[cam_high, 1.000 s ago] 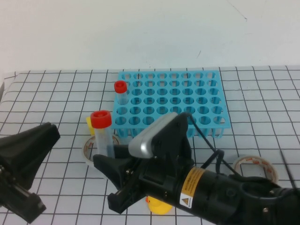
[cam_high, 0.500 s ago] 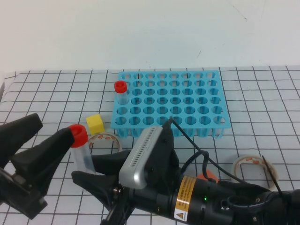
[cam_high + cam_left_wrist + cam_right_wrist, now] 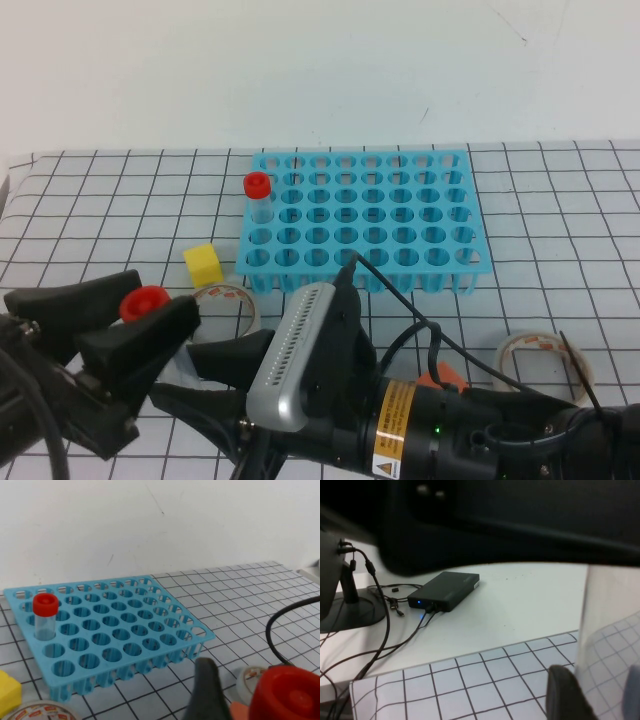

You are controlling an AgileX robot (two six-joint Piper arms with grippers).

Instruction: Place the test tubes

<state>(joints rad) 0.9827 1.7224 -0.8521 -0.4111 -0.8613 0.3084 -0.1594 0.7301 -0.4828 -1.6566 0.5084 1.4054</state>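
Red-capped clear plastic test tube (image 3: 146,304) stands upright at the tabletop's near left, gripped low by my right pincer (image 3: 192,375); my open left pincer (image 3: 157,299) flanks its cap.

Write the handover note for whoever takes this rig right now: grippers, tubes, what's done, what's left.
Left gripper: front left of the table, open, fingers either side of the held tube at its red cap; no grip that I can see.
Right gripper: front centre, reaching toward the left arm, shut on the held tube lower down its body.
Things: racked tube, red-capped, stands upright in the leftmost column of the blue rack mid-table; the other holes in view are empty.
Done: one tube placed.
Left: probably complete the pass between the arms, then seat the held tube in a free hole.
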